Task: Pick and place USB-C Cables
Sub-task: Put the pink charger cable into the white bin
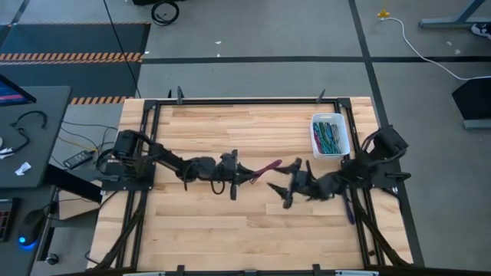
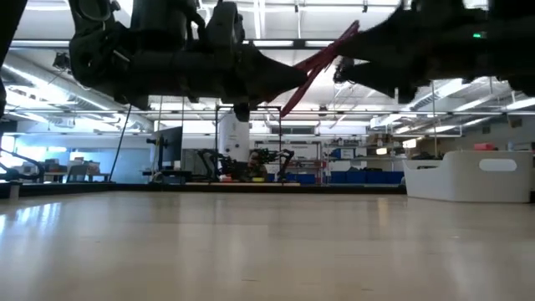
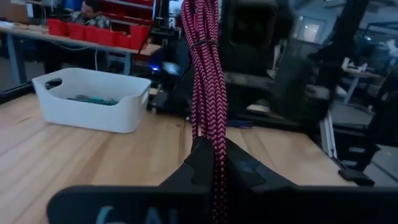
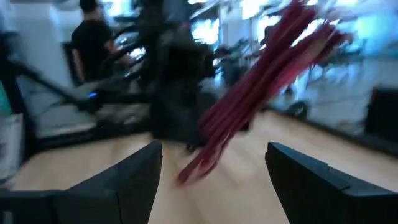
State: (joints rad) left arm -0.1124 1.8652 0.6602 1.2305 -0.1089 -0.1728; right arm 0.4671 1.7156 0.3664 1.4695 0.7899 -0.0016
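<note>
A maroon braided cable bundle (image 1: 268,166) is lifted clear above the table's middle, held by my left gripper (image 1: 250,175), which is shut on it. In the low view the bundle (image 2: 320,65) slants up between the two arms. My right gripper (image 1: 278,185) is open, just right of the bundle's free end. In the right wrist view its fingers stand on either side of the bundle (image 4: 261,93) without touching it. Several more coloured cables (image 1: 329,139) lie inside the white bin (image 1: 316,146). My left gripper pinches the maroon bundle near one end (image 3: 212,134) between its two fingers (image 3: 245,168). They reach level from the table's left side and lie along the bundle. The bundle is clear of the table, and its free length, bound by a thin tie (image 3: 202,43), sticks out toward my right gripper.
The white bin (image 3: 92,107) stands on the table's far right part, beyond my right arm. A black frame (image 1: 245,100) runs around the wooden table top. A purple strip (image 1: 349,208) lies by the right arm's base. A person (image 4: 93,46) is in the room behind.
</note>
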